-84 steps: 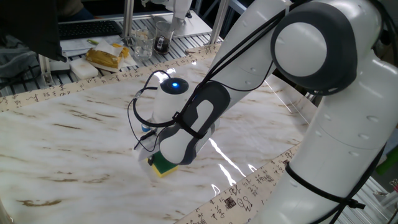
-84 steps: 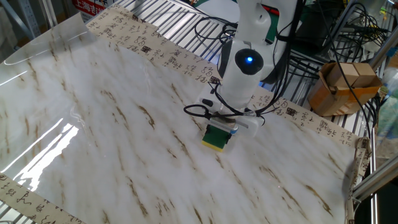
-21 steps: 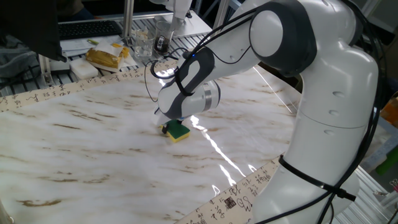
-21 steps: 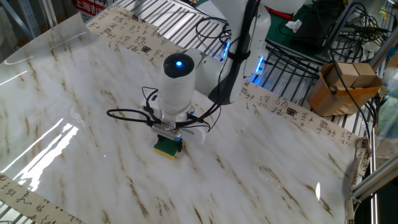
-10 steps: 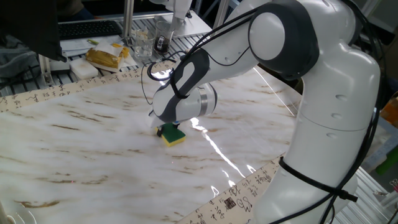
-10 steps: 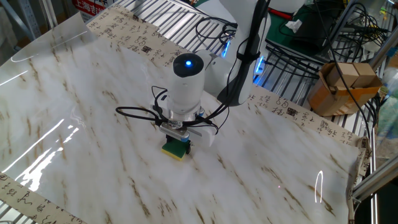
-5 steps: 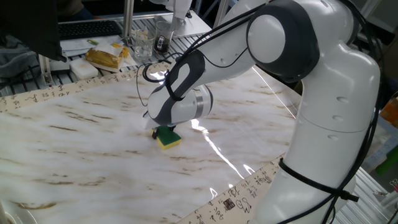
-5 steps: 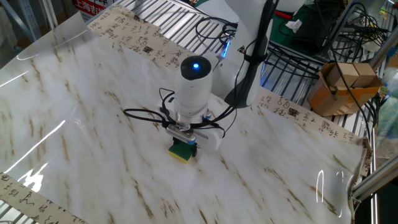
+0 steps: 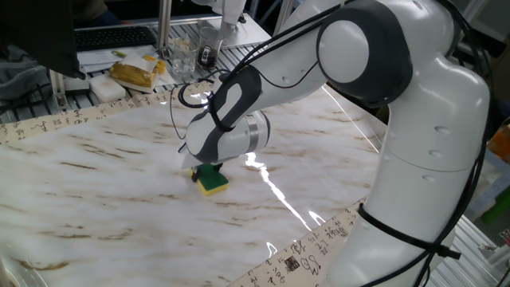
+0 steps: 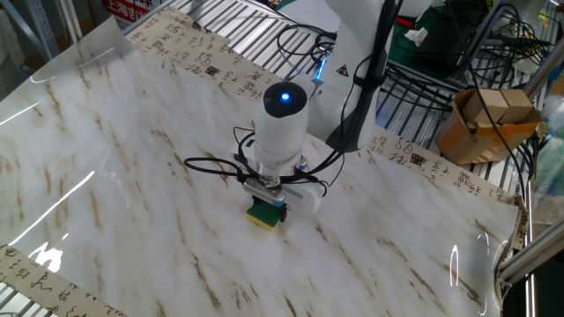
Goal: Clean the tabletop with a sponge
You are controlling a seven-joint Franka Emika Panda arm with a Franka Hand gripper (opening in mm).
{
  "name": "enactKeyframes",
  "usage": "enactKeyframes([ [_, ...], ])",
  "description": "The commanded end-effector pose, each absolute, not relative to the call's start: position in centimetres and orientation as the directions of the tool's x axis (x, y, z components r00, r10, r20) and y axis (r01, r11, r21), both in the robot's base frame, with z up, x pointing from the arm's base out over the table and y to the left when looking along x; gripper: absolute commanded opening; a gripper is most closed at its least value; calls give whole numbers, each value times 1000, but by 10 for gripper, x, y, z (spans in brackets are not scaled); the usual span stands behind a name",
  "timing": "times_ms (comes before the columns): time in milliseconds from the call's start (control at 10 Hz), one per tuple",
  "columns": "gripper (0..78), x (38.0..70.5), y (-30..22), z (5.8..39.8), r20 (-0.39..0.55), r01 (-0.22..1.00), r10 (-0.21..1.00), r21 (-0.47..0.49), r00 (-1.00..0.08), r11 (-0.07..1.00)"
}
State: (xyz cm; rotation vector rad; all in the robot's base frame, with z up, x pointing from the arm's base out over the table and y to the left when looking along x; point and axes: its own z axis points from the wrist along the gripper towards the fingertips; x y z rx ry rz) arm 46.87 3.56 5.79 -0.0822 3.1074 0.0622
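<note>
A white robot arm presses a sponge [image 9: 211,182] flat against the tabletop [image 10: 115,158], about midway across the marble-look surface and well in from its lettered border. The gripper [image 10: 266,203] points straight down, its fingers clamped on the sponge's green scouring top, the yellow foam layer touching the surface.

The sponge looks light and soft; the foam would likely squash under pressure and drag a little on the glossy top, so the firmer green layer seems the sensible place to hold it, as here.

Beyond the far edge, on a slatted bench, a clear glass [image 9: 182,54] stands beside a yellowish bag [image 9: 137,73]; whether the glass holds anything cannot be told. Off the opposite side, an open cardboard box [image 10: 483,123] sits among cables, its contents also unclear.
</note>
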Motion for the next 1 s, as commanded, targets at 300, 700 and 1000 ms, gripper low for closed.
enactKeyframes([
  [300, 11, 467, 36, 71, -3, -54, -54, 32, -999, 998],
  [700, 11, 465, 57, 73, 0, -9, -9, 37, -1000, 999],
  [1000, 11, 460, 67, 60, -19, 8, 8, 40, -1000, 999],
])
